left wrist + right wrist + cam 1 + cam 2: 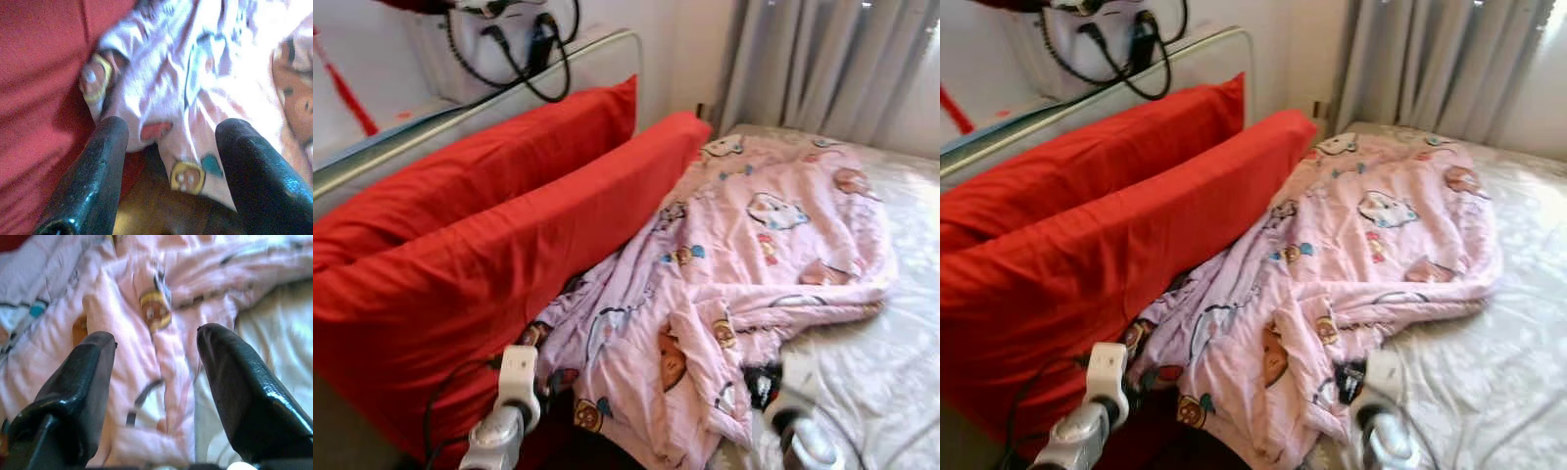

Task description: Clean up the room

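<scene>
**Two grippers closing in on a crumpled quilt**

A pink cartoon-print quilt (744, 264) is lying bunched on the bed (891, 382), its near hem hanging just ahead of both grippers and its far end reaching toward the grey curtain (822, 59). The left gripper (168, 161) is hovering with its fingers spread apart over the quilt's corner, where the cloth is meeting a red pillow (480, 284); the right gripper (156, 382) is likewise standing open, straddling a thick fold with pale sheet showing beside its outer finger.

The risks, as they appear: the left gripper is working so close to the pillow that a bite could catch red fabric along with the quilt, dragging it off its place. The right gripper could pinch the sheet beneath, or take only one loose layer, leaving the bulk slumping when lifted. A black cable (440, 411) is looping beside the left wrist and could snag.

Open room is lying beyond the right gripper, across the bare sheet. On the left gripper's outer side, a second red pillow (499, 147) and the headboard rail (460, 113) are closing things in.
</scene>
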Available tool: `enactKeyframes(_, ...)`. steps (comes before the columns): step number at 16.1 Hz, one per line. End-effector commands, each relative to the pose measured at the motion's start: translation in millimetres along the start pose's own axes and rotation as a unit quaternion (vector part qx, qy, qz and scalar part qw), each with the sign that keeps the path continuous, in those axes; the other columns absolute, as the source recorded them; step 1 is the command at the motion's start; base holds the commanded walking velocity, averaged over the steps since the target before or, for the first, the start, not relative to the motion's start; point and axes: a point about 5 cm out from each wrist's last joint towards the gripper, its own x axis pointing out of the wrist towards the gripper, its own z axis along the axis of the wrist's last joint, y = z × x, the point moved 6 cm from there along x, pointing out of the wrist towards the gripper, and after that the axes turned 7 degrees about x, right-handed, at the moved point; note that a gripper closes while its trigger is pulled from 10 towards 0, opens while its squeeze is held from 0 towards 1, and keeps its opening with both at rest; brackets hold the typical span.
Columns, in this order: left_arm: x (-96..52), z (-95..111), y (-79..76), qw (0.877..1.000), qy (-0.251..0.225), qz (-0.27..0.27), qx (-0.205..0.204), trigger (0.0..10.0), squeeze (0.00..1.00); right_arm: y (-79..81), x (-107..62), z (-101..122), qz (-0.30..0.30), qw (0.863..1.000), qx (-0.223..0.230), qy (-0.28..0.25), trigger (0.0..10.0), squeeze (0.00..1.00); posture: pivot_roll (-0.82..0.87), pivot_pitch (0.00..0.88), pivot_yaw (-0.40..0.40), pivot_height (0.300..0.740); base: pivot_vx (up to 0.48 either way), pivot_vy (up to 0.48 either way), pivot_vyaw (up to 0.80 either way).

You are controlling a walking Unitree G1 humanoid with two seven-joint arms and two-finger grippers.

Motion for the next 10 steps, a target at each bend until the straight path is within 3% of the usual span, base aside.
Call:
enactKeyframes(1,0.8,11,1.7,1.0,-0.029,0.005,-0.009,10.0,0.0,1.4,-2.1,0,0.002,1.0,0.008,-0.011,10.0,0.0,0.02,0.017,0.014,0.718,0.0,0.0,0.0)
enactKeyframes(5,-3.1,33,0.2,0.996,-0.091,0.005,0.009,10.0,0.0,9.5,-6.5,7,0.016,0.999,0.003,-0.05,10.0,0.0,0.02,0.023,0.008,0.718,0.0,0.0,0.0)
enactKeyframes(8,-3.6,32,-2.5,0.996,-0.094,0.003,0.007,10.0,0.0,24.3,-6.0,-10,0.039,0.999,-0.001,-0.011,10.0,0.0,0.01,0.027,0.017,0.713,0.0,0.0,0.0)
enactKeyframes(10,-3.1,34,-4.2,0.995,-0.095,0.002,0.006,10.0,0.0,29.7,-3.2,-5,0.047,0.999,0.002,-0.018,10.0,0.0,0.0,0.016,0.02,0.693,0.0,0.0,0.0)
